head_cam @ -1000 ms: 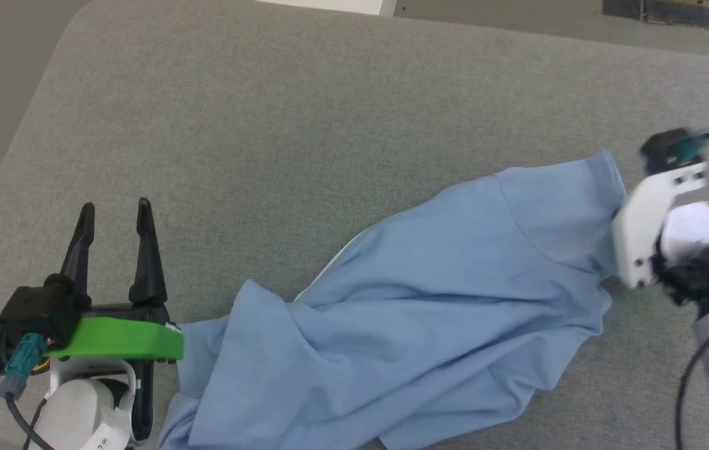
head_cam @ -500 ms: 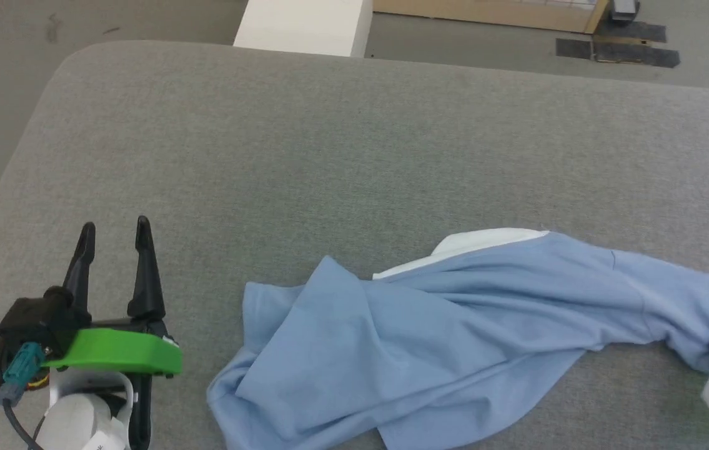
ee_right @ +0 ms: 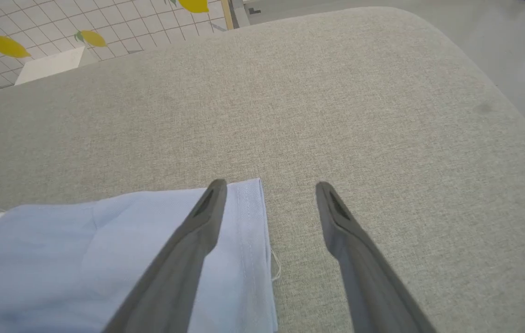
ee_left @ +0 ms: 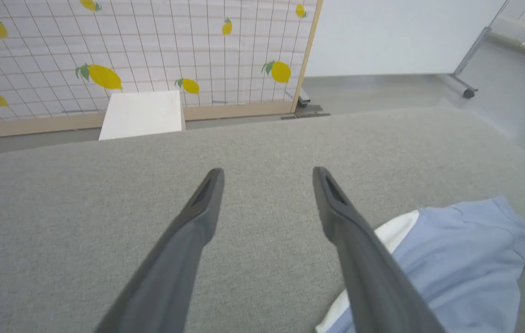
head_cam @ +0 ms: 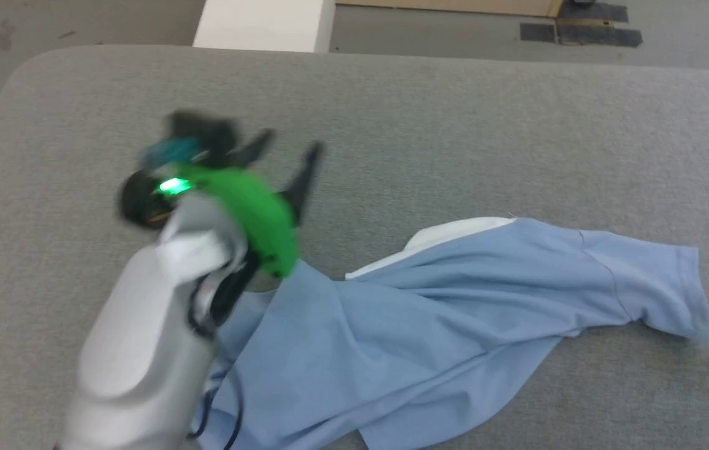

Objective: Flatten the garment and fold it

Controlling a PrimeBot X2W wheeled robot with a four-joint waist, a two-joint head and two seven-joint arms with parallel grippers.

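Left gripper [head_cam: 292, 142] has swung up off the near edge and right gripper [ee_right: 270, 182] has let go. Both sets of fingers gape wide, empty. Garment [head_cam: 454, 312] lies twisted and rumpled across near half of grey cushion [head_cam: 454, 112]. Sleeve hem [ee_right: 250, 222] sits under one right finger, unpinched. White fabric [ee_left: 398, 229] lies just beside left fingers. Step: flattening, judged early, no fold begun. Next move likely needs fresh grips on opposite edges, pulled apart

Probably a lab: lemon-print partition [ee_left: 105, 46], padded grey worktable [ee_left: 58, 208].
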